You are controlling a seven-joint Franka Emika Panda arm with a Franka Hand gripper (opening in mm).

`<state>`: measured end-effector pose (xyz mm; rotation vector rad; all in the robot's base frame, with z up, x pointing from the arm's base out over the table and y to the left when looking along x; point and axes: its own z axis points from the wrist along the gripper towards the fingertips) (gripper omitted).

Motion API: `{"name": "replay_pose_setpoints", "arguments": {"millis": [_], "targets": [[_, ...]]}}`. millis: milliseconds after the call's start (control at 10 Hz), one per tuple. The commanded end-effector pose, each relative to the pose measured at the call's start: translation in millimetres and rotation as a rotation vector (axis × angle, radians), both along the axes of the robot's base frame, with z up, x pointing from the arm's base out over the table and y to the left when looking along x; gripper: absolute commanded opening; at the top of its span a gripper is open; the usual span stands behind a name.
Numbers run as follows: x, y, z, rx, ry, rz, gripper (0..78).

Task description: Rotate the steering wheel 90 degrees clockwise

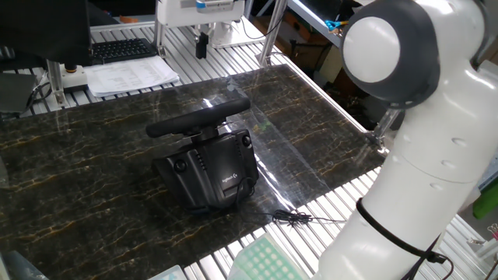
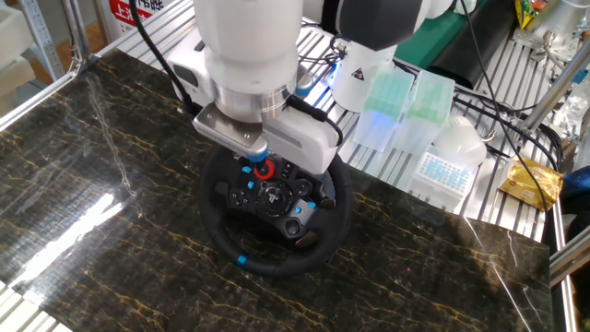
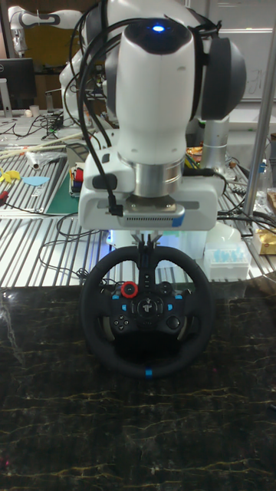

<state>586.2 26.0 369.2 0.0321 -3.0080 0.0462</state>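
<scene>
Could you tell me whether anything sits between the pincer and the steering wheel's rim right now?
Nothing visible does. In the tall fixed view the pincer hangs directly over the top of the steering wheel, its thin fingers reaching down toward the rim with no other object between. Whether they touch the rim cannot be told.

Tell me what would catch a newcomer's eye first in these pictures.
The big white robot arm fills the middle of the tall fixed view, hanging right over the steering wheel. That black wheel stands on a dark marbled table, with a red button on its hub and a blue mark at its rim's bottom.
</scene>
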Motion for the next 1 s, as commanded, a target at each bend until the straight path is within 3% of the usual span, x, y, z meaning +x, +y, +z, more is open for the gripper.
{"name": "replay_pose_setpoints", "arguments": {"millis": [100,600,1000], "targets": [[0.3,0.0,1.9,0.001,-0.014,0.000,0.0],[1.5,-0.2,2.3,0.000,-0.021,0.004,0.0],[9.5,-2.6,5.5,0.001,-0.027,0.011,0.0]]}}
